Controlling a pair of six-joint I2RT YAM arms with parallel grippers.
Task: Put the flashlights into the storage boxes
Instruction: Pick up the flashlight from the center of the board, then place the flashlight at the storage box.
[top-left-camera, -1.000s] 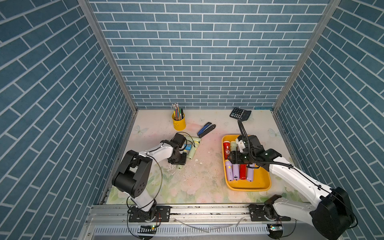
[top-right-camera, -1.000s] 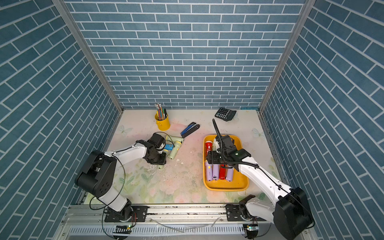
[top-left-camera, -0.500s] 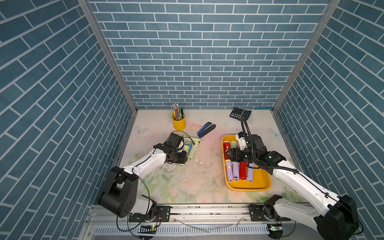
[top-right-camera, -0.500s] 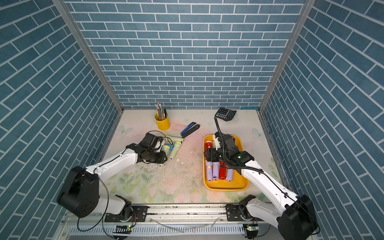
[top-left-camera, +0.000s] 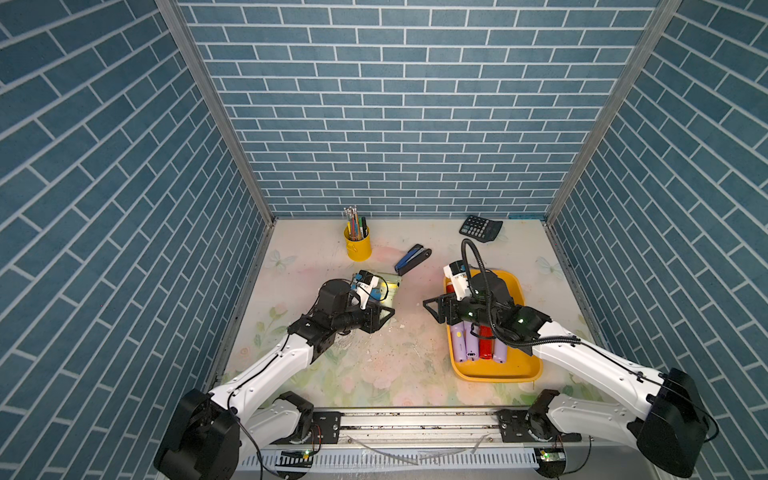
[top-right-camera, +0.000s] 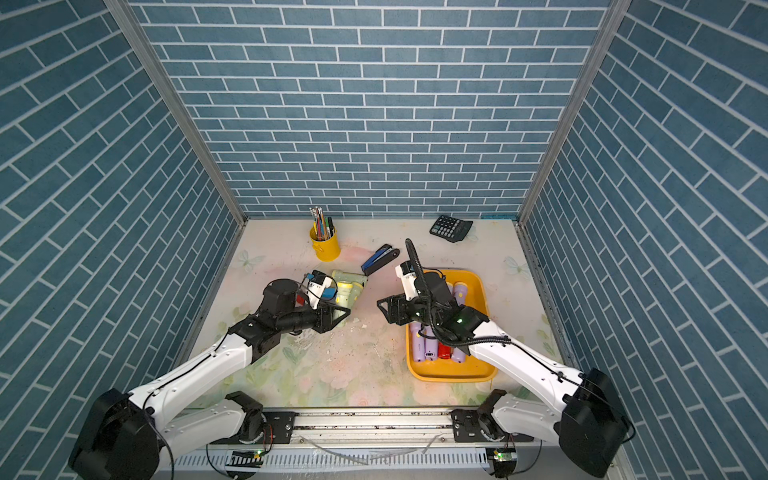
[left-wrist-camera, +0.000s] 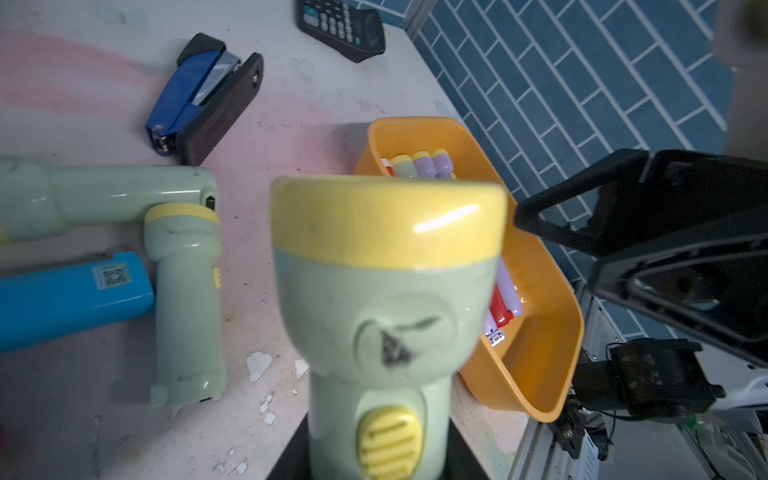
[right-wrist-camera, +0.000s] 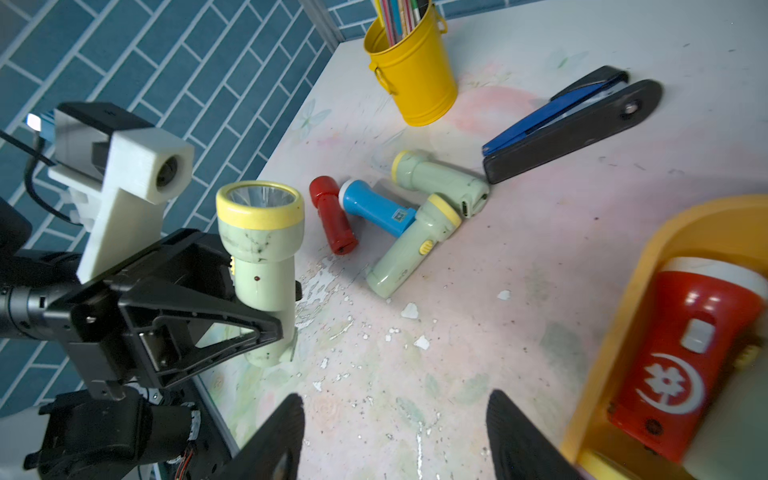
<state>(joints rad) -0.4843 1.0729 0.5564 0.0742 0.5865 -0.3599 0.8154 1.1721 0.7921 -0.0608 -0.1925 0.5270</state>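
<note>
While L tool (right-wrist-camera: 270, 316) pinches green torch (right-wrist-camera: 259, 232), R tool (right-wrist-camera: 395, 415) spread, empty; blue torch (right-wrist-camera: 376, 208) w/ QR label (right-wrist-camera: 399, 216).

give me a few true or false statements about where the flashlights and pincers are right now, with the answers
1. The left pincer grips a green flashlight. True.
2. The right pincer also holds one. False: it is open and empty.
3. The blue flashlight lies in the tray. False: it lies on the table.
4. A red flashlight lies on the table beside the blue one. True.
5. The stapler is in the tray. False: it lies on the table.
</note>
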